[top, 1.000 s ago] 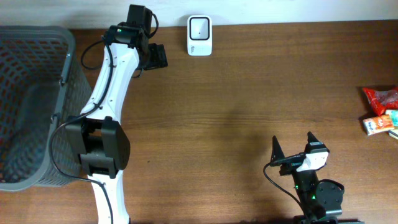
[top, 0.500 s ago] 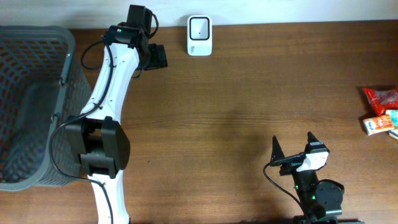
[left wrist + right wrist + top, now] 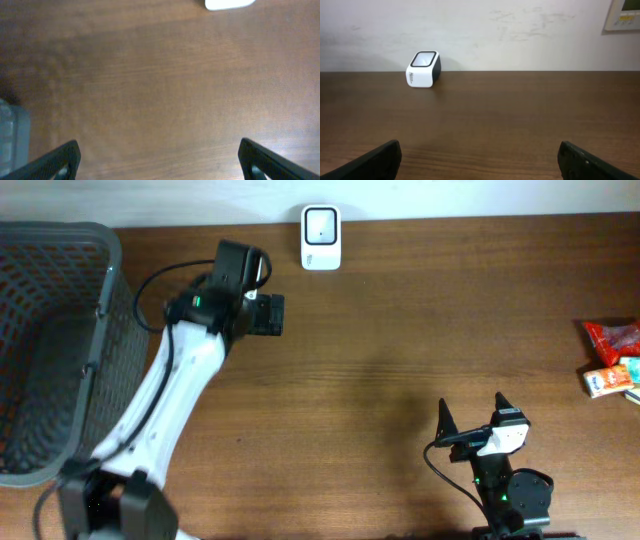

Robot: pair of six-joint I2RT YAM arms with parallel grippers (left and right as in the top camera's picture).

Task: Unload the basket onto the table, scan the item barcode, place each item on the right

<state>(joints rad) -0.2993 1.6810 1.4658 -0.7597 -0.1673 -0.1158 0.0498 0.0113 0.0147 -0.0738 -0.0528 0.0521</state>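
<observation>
1. Grey mesh basket [image 3: 60, 350], far left: only its own mesh shows inside.
2. Left gripper [image 3: 272, 315] hangs over the bare table [image 3: 400, 330], left of the white barcode scanner [image 3: 321, 237]. Jaws are spread wide, holding nothing.
3. Right gripper [image 3: 471, 412] sits at the near edge, jaws wide apart, nothing between them.
4. Snack packets [image 3: 610, 360] lie at the far right edge, well apart from both grippers.
5. Versus a second ago: the left arm swung, moving its gripper off the far edge toward mid-table. Right arm, scanner and packets are unchanged.
</observation>
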